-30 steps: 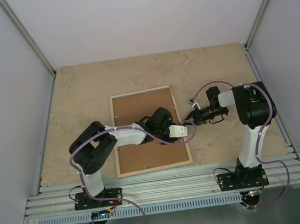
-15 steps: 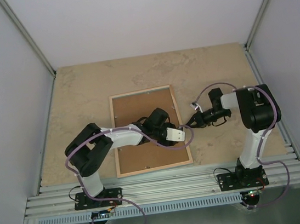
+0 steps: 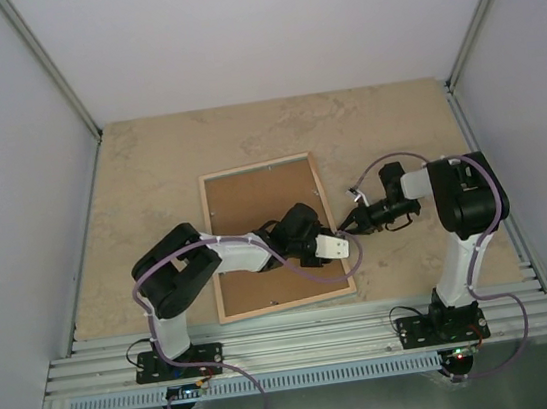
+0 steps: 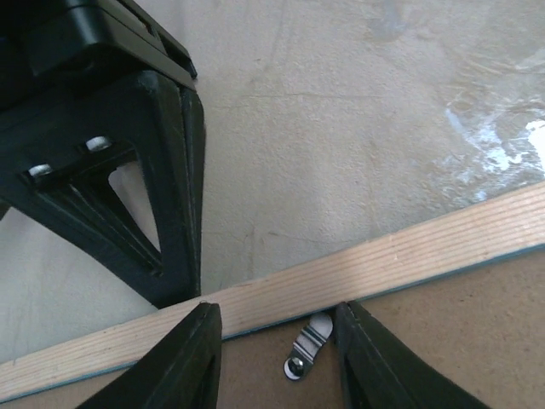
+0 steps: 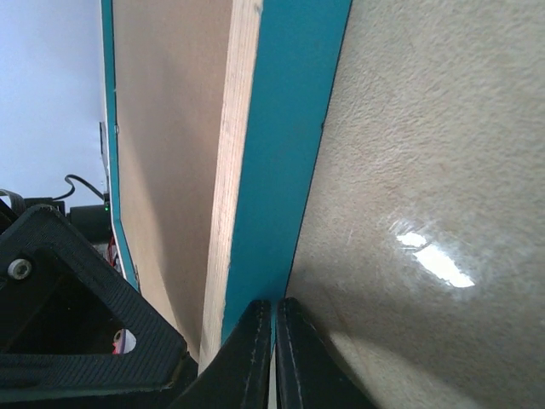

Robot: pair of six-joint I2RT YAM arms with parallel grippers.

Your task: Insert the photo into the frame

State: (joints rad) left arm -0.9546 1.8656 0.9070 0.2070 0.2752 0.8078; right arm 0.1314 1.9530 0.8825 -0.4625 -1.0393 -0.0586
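The left gripper (image 4: 274, 336) stands parted and unclamped astride a metal clip (image 4: 308, 348), just inside the right rail of the face-down frame (image 4: 409, 256). The right gripper (image 5: 274, 341), pinched together and empty, touches that rail's outer side. The frame's long axis runs away from the arms; the photo is unseen.

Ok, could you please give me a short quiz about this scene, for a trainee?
1. True or false: the frame lies back side up on the table.
2. What sits between the fingers of the left gripper? A) a metal clip B) a coin C) a pencil
3. Fill in: the right gripper, its tip beside the frame's turquoise edge, is ___ (open or shut).
Key: 1 true; 2 A; 3 shut.
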